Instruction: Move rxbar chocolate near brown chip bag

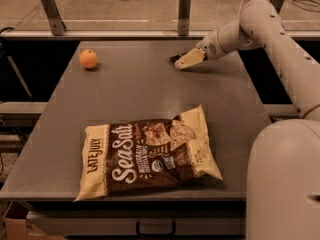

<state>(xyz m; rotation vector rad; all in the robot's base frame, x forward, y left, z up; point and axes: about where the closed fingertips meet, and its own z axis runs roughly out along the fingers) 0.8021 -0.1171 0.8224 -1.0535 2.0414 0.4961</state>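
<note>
The rxbar chocolate (176, 58) is a small flat black wrapper at the far middle of the grey table; only its left end shows past my fingers. My gripper (186, 60) reaches in from the right and sits right over the bar, its cream fingers (190, 58) covering most of it. The brown chip bag (147, 155), brown and cream with "Late July" and "Sea Salt" print, lies flat near the front edge of the table, well apart from the bar.
A round orange fruit (88, 59) sits at the far left of the table (125, 91). A railing with metal posts (184, 10) runs behind the table. My arm (270, 39) spans the right side; the robot body (282, 179) fills the lower right.
</note>
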